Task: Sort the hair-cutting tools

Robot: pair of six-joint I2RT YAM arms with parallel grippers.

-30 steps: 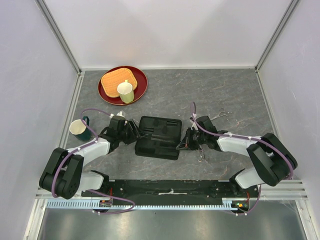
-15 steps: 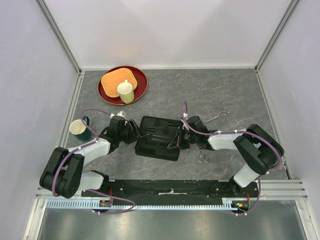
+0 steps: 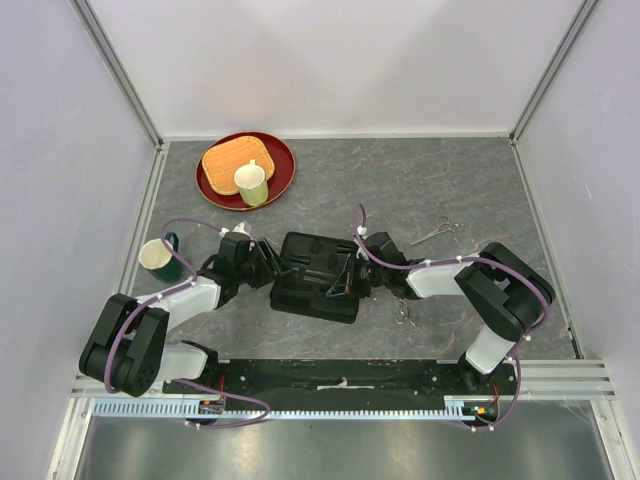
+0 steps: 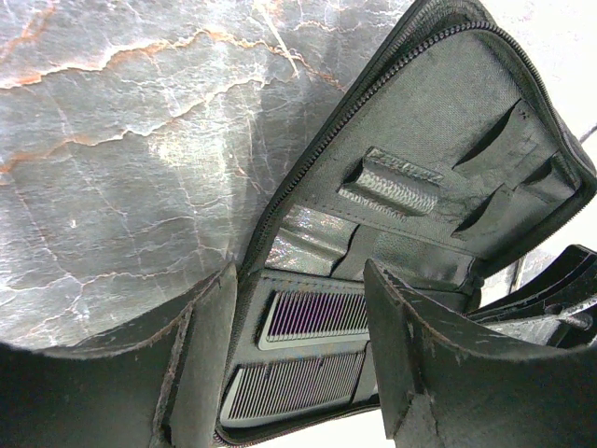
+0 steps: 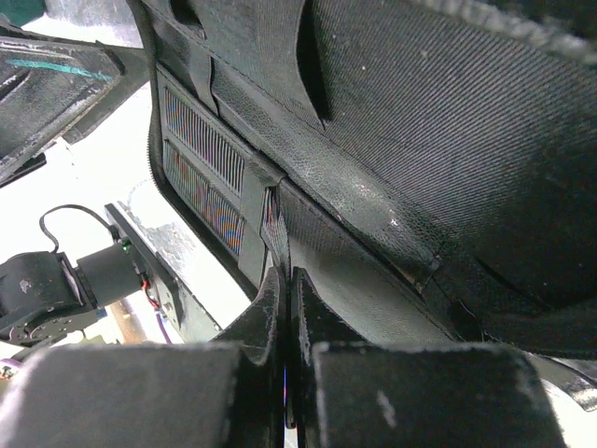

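Observation:
The black zip case (image 3: 318,275) lies open in mid-table. In the left wrist view two black combs (image 4: 313,314) (image 4: 294,385) sit side by side in its lower half (image 4: 401,257). My left gripper (image 3: 270,266) is open, its jaws straddling the case's near left end (image 4: 298,359) without closing on it. My right gripper (image 3: 346,282) is over the case's right part, shut on a thin black comb (image 5: 271,222) whose teeth show just past the fingertips (image 5: 287,280). Two silver scissors lie on the table, one at the right back (image 3: 440,231), one near my right arm (image 3: 405,316).
A red round tray (image 3: 285,165) at the back left holds a woven mat (image 3: 232,160) and a pale cup (image 3: 251,183). A white-and-green mug (image 3: 160,258) stands at the left, close to my left arm. White walls enclose the table on three sides.
My right gripper has moved left from the case's right edge to over its inside, still shut. The left arm and the case have stayed put.

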